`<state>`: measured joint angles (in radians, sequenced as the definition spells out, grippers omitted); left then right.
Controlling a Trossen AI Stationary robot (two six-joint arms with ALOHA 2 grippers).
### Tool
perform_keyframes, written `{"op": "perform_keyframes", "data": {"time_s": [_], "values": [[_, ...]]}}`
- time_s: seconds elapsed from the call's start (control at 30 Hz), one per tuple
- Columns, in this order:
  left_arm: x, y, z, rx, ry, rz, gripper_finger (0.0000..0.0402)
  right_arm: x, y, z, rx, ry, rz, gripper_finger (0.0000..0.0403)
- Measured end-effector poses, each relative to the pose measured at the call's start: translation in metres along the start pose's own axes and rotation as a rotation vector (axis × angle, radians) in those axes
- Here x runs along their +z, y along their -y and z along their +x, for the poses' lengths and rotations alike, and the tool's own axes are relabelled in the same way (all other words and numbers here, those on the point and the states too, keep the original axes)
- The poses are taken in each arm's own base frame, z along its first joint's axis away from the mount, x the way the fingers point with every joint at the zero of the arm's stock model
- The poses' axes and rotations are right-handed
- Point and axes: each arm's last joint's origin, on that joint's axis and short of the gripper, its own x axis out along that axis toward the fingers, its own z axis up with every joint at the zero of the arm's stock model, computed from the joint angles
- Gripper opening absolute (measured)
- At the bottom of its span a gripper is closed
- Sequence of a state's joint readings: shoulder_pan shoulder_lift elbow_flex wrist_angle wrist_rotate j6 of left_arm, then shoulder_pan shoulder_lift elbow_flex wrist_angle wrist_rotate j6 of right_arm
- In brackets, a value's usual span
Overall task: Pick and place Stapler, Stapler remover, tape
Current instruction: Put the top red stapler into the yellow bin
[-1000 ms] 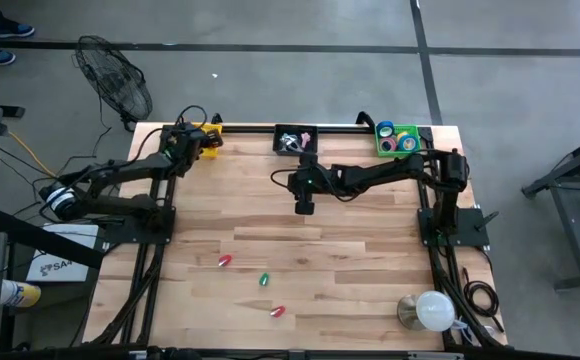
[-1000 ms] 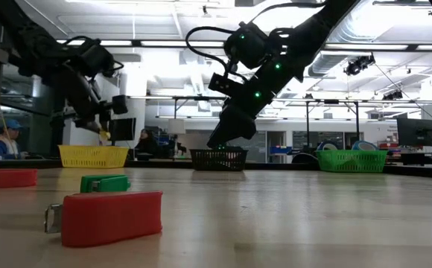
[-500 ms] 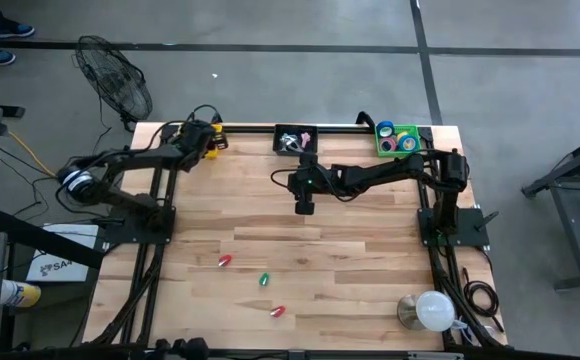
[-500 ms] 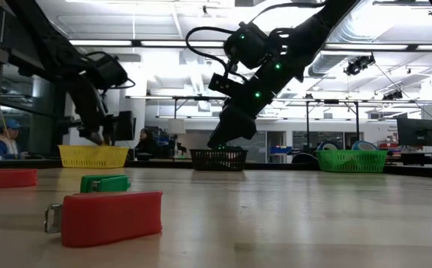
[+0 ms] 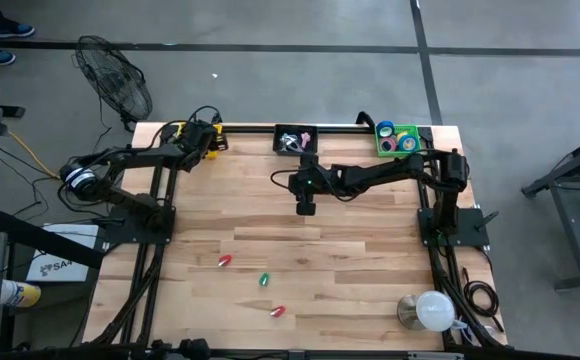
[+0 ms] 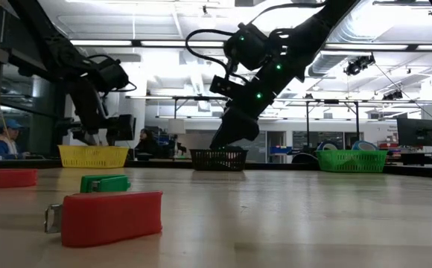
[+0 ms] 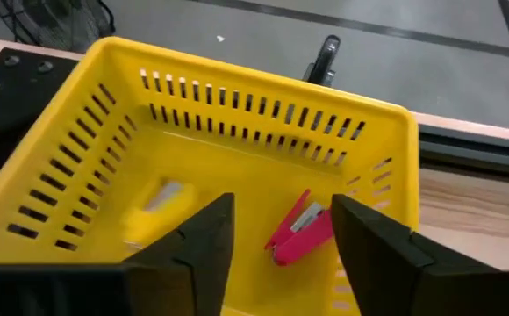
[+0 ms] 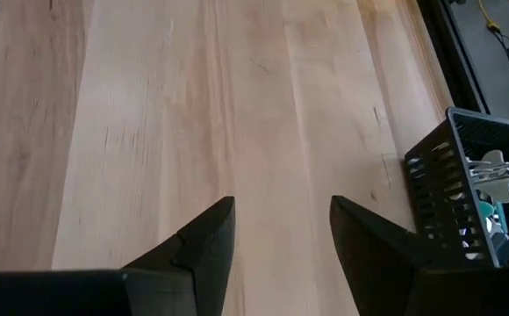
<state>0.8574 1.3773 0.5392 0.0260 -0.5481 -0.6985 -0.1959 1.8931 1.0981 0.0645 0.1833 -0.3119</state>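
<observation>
**High view.** The left gripper (image 5: pixel 206 140) is hovering over the yellow basket (image 5: pixel 213 135) at the upper left of the table (image 5: pixel 370 270); the right gripper (image 5: pixel 305 206) is hanging over bare wood at upper centre, just below the black basket (image 5: pixel 295 139). The tape (image 5: pixel 400 140) rolls are lying in the green basket (image 5: pixel 381 147) at upper right. Three small staplers, red (image 5: pixel 224 261), green (image 5: pixel 264 280) and red (image 5: pixel 277 312), are waiting in the lower middle. No writing on the table is readable to me.

**Low view.** The nearest red stapler (image 6: pixel 104 217) is lying at lower left. I am judging that a descent slightly off centre could nudge so small a piece away instead of seizing it.

**Left wrist view.** The fingers (image 7: pixel 204 241) are standing apart, holding nothing, above the basket, where a pink-red stapler (image 7: pixel 300 235) and a blurred yellow item (image 7: pixel 154 206) are lying. A low pull-out could be catching the slotted wall. No label is legible.

**Right wrist view.** The fingers (image 8: pixel 204 239) are standing apart over empty planks, the black basket at the right edge; swinging sideways could be striking it. No brand is visible.
</observation>
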Motion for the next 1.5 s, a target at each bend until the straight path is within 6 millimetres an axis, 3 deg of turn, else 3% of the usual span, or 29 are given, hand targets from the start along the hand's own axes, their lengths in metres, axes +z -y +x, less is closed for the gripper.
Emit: {"op": "perform_keyframes", "data": {"time_s": [0.23, 0.5, 0.8, 0.97, 1.17, 1.5], "values": [[0.008, 0.002, -0.011, -0.107, -0.008, 0.061, 0.0199, -0.003, -0.001, 0.000, 0.011, -0.034, -0.015, 0.0179], [0.010, 0.008, -0.043, -0.244, -0.005, 0.119, 0.0200, -0.006, -0.012, -0.002, 0.087, -0.067, -0.088, 0.0179], [-0.012, 0.021, -0.086, -0.352, -0.020, 0.213, 0.0200, 0.008, -0.047, -0.027, 0.162, -0.058, -0.196, 0.0177], [-0.031, 0.026, -0.109, -0.413, -0.054, 0.272, 0.0200, 0.009, -0.054, -0.039, 0.178, -0.094, -0.207, 0.0174], [-0.053, 0.023, -0.133, -0.415, -0.076, 0.302, 0.0200, -0.013, -0.049, -0.060, 0.128, -0.026, -0.147, 0.0172], [-0.080, 0.019, -0.165, -0.474, -0.039, 0.293, 0.0200, -0.076, -0.042, -0.131, 0.124, 0.297, 0.026, 0.0171]]}}
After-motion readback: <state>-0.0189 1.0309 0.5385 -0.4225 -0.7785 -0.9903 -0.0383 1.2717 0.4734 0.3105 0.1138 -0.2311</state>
